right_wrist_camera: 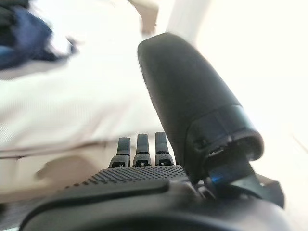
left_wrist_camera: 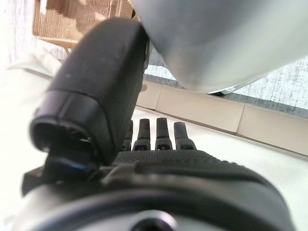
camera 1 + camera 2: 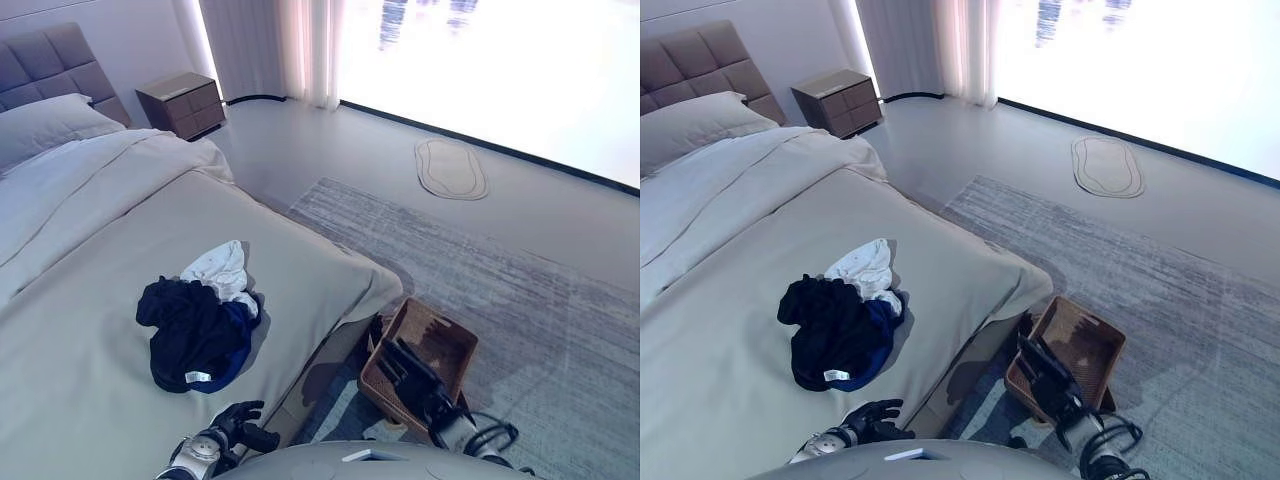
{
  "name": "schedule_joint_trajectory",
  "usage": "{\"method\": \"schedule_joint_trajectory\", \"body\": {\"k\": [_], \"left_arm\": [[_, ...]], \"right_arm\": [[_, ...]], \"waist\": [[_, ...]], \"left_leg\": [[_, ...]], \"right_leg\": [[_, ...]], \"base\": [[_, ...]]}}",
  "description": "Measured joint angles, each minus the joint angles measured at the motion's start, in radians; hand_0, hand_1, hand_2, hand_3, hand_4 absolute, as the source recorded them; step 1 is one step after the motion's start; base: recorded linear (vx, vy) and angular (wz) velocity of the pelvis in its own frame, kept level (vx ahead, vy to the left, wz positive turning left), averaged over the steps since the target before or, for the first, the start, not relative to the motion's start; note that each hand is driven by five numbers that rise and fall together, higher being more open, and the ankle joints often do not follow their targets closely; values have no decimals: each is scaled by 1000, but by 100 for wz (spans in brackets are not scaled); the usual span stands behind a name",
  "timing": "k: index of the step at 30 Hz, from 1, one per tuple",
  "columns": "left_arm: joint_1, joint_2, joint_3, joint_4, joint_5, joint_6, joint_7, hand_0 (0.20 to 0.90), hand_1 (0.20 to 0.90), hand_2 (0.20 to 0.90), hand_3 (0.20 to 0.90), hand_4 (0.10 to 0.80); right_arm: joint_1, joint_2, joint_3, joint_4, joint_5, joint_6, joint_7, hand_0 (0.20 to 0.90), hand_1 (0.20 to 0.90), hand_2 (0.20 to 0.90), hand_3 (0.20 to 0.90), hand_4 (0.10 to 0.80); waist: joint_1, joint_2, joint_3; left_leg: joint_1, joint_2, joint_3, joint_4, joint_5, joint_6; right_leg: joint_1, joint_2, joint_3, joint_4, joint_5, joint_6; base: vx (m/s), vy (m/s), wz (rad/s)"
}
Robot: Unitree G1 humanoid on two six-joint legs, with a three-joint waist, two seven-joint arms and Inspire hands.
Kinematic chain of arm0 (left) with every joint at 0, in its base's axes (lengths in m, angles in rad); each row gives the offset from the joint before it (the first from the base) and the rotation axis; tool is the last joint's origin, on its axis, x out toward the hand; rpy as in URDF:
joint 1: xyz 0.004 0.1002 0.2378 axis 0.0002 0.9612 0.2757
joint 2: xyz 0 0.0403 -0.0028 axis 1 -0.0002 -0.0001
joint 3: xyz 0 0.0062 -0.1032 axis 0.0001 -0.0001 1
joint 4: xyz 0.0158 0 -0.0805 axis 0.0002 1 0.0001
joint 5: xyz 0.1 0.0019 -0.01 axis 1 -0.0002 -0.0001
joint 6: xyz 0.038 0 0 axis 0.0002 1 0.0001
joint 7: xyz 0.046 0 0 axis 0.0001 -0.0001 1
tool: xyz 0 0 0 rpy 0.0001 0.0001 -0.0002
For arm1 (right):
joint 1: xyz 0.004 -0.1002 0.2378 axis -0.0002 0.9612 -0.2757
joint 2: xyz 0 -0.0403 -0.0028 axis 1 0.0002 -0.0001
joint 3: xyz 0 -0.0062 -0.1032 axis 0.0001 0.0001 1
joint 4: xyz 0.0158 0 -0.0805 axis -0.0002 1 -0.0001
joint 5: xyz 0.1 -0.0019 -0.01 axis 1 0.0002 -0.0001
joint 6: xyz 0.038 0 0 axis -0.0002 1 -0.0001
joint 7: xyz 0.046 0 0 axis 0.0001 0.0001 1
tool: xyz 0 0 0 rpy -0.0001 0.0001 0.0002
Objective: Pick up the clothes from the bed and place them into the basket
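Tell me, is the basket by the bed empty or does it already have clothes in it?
Empty. The basket shows only its bare woven bottom, while the clothes lie in a heap on the bed.

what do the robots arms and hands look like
Both arms are silver-grey and end in dark hands. The left hand and right hand are black, with segmented fingers, a textured palm surface and a bulky smooth black thumb. No white thumb covers show.

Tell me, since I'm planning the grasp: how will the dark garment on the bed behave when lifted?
The dark garment lies crumpled in soft folds, so it will probably drape limply. It overlaps the white garment, which might get dragged along. It looks light for its bulk.
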Motion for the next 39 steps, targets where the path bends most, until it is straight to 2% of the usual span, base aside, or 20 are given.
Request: {"method": "schedule_joint_trajectory", "body": {"k": [4,6,11,14,18,24,29,34,37,39], "left_arm": [[8,7,-1,-30,-1,9,5,900,900,900,900,800],[14,12,-5,-46,-2,11,7,900,900,900,900,800],[2,21,-7,-49,-2,15,9,900,900,900,900,800],[-10,27,-7,-59,-2,18,9,900,900,900,900,800],[-37,33,-8,-85,-2,29,9,900,900,900,900,800],[-84,34,-8,-88,-19,29,13,900,900,900,900,800],[-126,37,-9,-89,-22,28,12,900,900,900,900,800],[-175,45,-16,-120,-42,14,10,900,900,900,900,800],[-199,44,-32,-147,-60,-1,-1,900,900,900,900,800],[-214,44,-42,-170,-63,-17,-5,900,900,900,900,800]], "right_arm": [[-60,-50,71,-126,-256,-48,-134,900,900,900,900,800],[-97,-98,124,-213,-375,-36,-216,900,900,900,900,800],[-241,-212,234,-404,-675,-29,-293,900,900,900,900,800],[-347,-242,257,-437,-866,-40,-324,900,900,900,900,800],[-527,-336,360,-445,-1183,-30,-392,900,900,900,900,800],[-697,-352,395,-431,-1230,-10,-410,900,900,900,900,800],[-821,-352,463,-333,-1244,13,-405,900,900,900,900,800],[-920,-349,511,-276,-1279,35,-399,900,900,900,900,800],[-959,-345,544,-262,-1282,42,-398,900,900,900,900,800],[-994,-309,552,-226,-1299,56,-387,900,900,900,900,800]], "waist": [[25,-14,-4],[31,-17,-2],[33,-30,13],[45,-40,34],[86,-48,79],[152,-61,131],[207,-76,174],[266,-76,241],[304,-75,279],[319,-72,308]], "left_leg": [[-4,-2,-4,0,6,-3],[-9,-4,-7,0,7,-2],[-21,-9,-12,1,13,-4],[-32,-9,-29,3,19,-8],[-62,-11,-64,5,35,-12],[-102,-18,-128,6,52,-21],[-135,-34,-189,6,65,-22],[-214,-56,-257,56,67,-26],[-250,-71,-281,84,66,-28],[-275,-76,-293,112,57,-40]], "right_leg": [[-1,-4,-12,0,-3,4],[-4,-5,-15,0,-3,5],[-14,-6,-17,5,1,1],[-15,-5,-26,5,1,1],[-27,-8,-71,5,1,1],[-35,-11,-127,5,5,7],[-36,-20,-185,5,-6,21],[-59,-35,-250,6,-8,24],[-74,-47,-269,14,-8,24],[-80,-49,-281,16,-10,26]], "base": [[-15,34,9],[-26,48,3],[-28,37,1],[-39,17,13],[-45,15,30],[-9,17,31],[10,15,37],[-35,-8,41],[-19,-5,32],[-2,-24,21]]}}
